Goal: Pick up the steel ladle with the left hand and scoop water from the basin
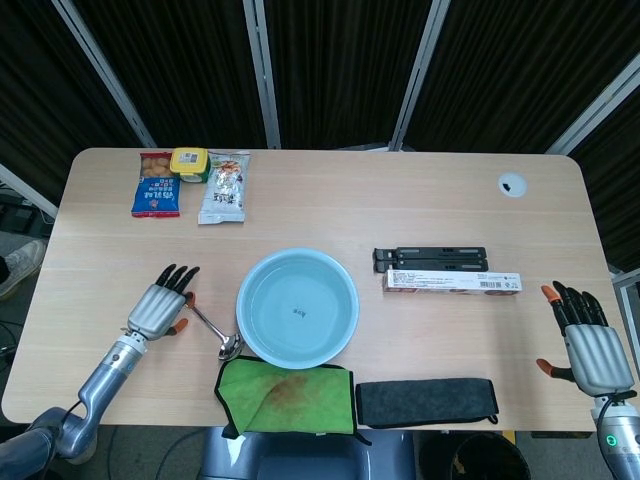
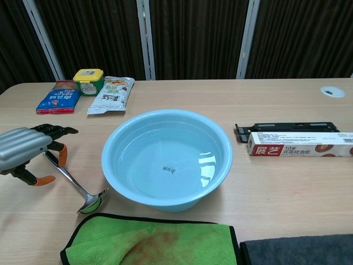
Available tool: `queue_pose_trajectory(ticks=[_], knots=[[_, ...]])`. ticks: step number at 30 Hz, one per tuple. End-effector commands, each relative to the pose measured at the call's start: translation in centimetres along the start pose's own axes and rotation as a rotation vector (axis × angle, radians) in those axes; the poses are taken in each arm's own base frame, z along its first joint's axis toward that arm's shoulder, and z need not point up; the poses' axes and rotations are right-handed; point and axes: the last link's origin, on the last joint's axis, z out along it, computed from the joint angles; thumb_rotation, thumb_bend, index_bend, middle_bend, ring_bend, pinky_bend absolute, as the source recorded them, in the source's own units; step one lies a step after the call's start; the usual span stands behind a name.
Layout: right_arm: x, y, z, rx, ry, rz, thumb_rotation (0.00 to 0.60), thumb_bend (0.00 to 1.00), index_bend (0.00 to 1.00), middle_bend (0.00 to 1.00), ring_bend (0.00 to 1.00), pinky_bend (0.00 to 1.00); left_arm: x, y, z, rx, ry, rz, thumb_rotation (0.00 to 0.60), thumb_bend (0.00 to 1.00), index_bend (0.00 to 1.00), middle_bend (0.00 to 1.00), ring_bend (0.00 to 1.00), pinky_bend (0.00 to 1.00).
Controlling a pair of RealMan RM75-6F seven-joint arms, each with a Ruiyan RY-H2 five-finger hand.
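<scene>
The steel ladle (image 2: 74,185) lies flat on the table left of the basin, bowl end (image 1: 230,347) near the green cloth, black handle tip under my left hand. The light blue basin (image 1: 297,306) holds clear water at the table's middle (image 2: 166,159). My left hand (image 1: 163,307) hovers over the ladle's handle end with fingers spread, holding nothing; in the chest view the left hand (image 2: 30,152) arches above the handle. My right hand (image 1: 587,342) hovers open at the table's right edge, away from everything.
A green cloth (image 1: 288,396) and a black cloth (image 1: 426,401) lie along the front edge. A foil box (image 1: 452,282) and a black stand (image 1: 430,258) sit right of the basin. Snack packs (image 1: 222,187) and a yellow-lidded jar (image 1: 188,161) are at the back left.
</scene>
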Motion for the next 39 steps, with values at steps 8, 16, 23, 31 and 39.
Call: queue_pose_trajectory(ticks=[8,16,23,31,39], knots=[[-0.1,0.1,0.3,0.001,-0.014,-0.001,0.6,0.0,0.0,0.0,0.0,0.0,0.2,1.0,0.6,-0.013,0.013,0.009,0.6,0.33,0.46,0.0,0.0,0.0],[0.0,0.2,0.6,0.007,-0.012,0.022,0.6,0.0,0.0,0.0,0.0,0.0,-0.3,1.2,0.7,-0.019,-0.014,-0.003,0.6,0.33,0.44,0.0,0.0,0.0],[0.2,0.5,0.7,-0.001,-0.003,0.034,0.6,0.0,0.0,0.0,0.0,0.0,-0.6,1.5,0.9,-0.028,-0.029,-0.001,0.6,0.33,0.44,0.0,0.0,0.0],[0.3,0.7,0.7,-0.006,-0.007,0.034,0.6,0.0,0.0,0.0,0.0,0.0,-0.3,1.2,1.4,-0.019,-0.028,0.037,0.6,0.33,0.44,0.0,0.0,0.0],[0.4,1.1,0.9,-0.015,-0.014,0.037,0.6,0.0,0.0,0.0,0.0,0.0,-0.4,2.0,2.1,-0.032,-0.076,0.079,0.6,0.34,0.45,0.0,0.0,0.0]])
